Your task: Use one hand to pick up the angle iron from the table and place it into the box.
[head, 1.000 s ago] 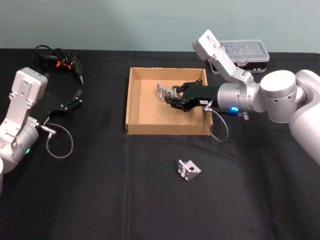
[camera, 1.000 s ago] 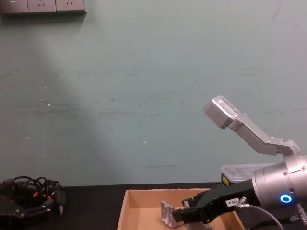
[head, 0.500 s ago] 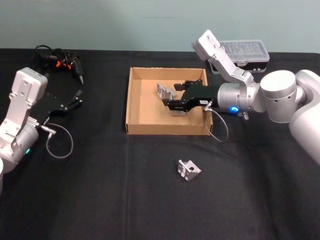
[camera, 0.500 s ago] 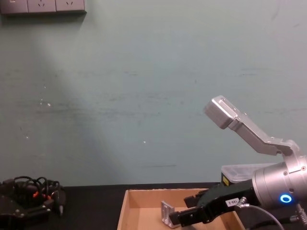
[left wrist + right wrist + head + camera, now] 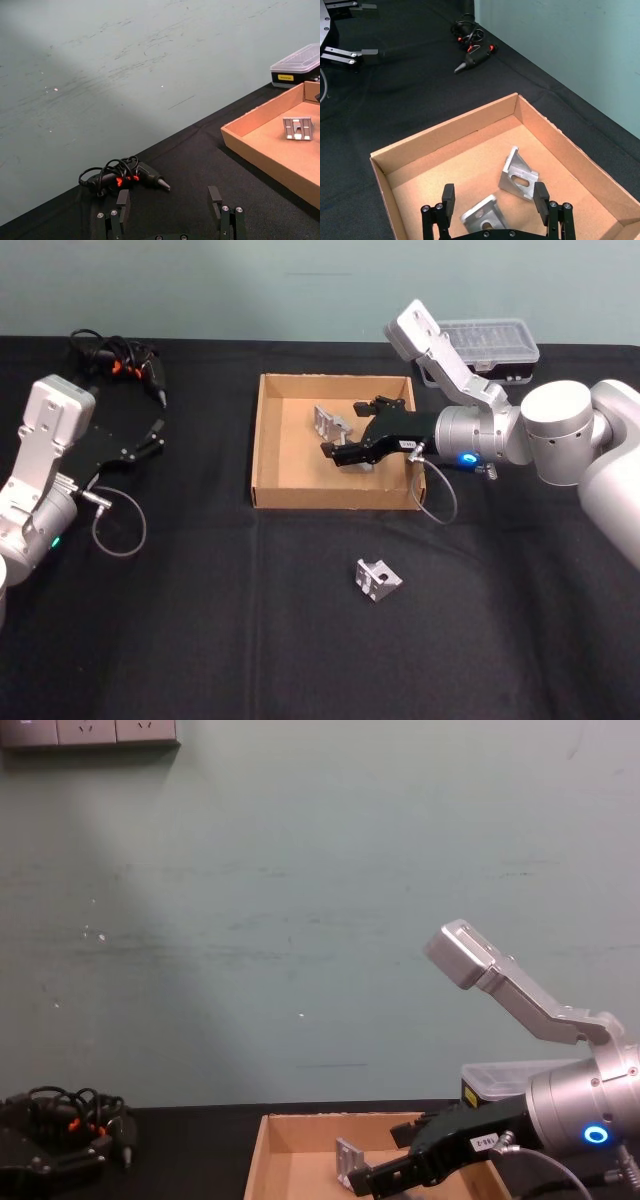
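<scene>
Right gripper [image 5: 343, 428] over box [image 5: 330, 502], fingers spread wide, holding nothing. One angle iron [image 5: 519, 175] on the box floor just past the fingertips, clear of both. A second iron [image 5: 481, 214] lies between the fingers, lower down. A third iron [image 5: 378, 580] on table [image 5: 200, 640], outside the box, on its near side. Case [image 5: 488, 343] beyond the arm. Left gripper [image 5: 169, 196] parked, fingers apart, glue gun [image 5: 125, 176] ahead of them. One second ago the right fingers pinched the first iron. They have since let go.

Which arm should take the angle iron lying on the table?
Right. The right hand is open over the box, close to the angle iron; the left hand sits parked far left.
</scene>
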Tool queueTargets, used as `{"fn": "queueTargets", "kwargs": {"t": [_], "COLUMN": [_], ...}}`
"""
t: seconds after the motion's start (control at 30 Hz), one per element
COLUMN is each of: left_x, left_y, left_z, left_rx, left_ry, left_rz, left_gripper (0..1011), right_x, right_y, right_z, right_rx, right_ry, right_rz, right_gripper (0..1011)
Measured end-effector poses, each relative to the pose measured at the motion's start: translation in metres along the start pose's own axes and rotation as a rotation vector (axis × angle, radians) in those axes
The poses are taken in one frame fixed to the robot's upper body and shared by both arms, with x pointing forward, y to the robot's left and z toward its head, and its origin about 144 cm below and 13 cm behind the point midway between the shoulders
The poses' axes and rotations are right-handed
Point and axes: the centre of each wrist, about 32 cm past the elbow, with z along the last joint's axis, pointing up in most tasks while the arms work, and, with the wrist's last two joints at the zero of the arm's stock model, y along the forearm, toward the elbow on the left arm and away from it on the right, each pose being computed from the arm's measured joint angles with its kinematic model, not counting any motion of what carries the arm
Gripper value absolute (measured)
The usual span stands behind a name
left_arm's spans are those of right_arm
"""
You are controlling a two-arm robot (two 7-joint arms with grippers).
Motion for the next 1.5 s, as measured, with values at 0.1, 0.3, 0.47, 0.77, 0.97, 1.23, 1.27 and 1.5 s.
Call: {"fn": "queueTargets", "kwargs": {"t": [0.1, 0.3, 0.47, 0.77, 0.97, 1.23, 1.27, 1.5], "left_x": [0.0, 0.0, 0.0, 0.0, 0.0, 0.0, 0.0, 0.0], "left_y": [0.0, 0.0, 0.0, 0.0, 0.0, 0.0, 0.0, 0.0], "left_z": [0.0, 0.0, 0.0, 0.0, 0.0, 0.0, 0.0, 0.0], "left_rx": [0.0, 0.0, 0.0, 0.0, 0.0, 0.0, 0.0, 0.0], "left_ry": [0.0, 0.0, 0.0, 0.0, 0.0, 0.0, 0.0, 0.0], "left_rz": [0.0, 0.0, 0.0, 0.0, 0.0, 0.0, 0.0, 0.0], "left_gripper": [1011, 1011, 1011, 1011, 1011, 1011, 1011, 1011], "right_x": [0.0, 0.0, 0.0, 0.0, 0.0, -0.002, -0.003, -0.009], "right_y": [0.0, 0.0, 0.0, -0.002, -0.007, -0.019, -0.022, -0.035], "right_z": [0.0, 0.0, 0.0, -0.002, 0.0, 0.006, 0.007, 0.012], "right_rx": [0.0, 0.0, 0.0, 0.026, 0.061, 0.119, 0.131, 0.169], "right_ry": [0.0, 0.0, 0.0, 0.0, 0.001, 0.001, 0.003, 0.009], "right_rz": [0.0, 0.0, 0.0, -0.005, -0.005, 0.011, 0.015, 0.03], "right_gripper": [1002, 1003, 1003, 1003, 1003, 1003, 1003, 1003]}}
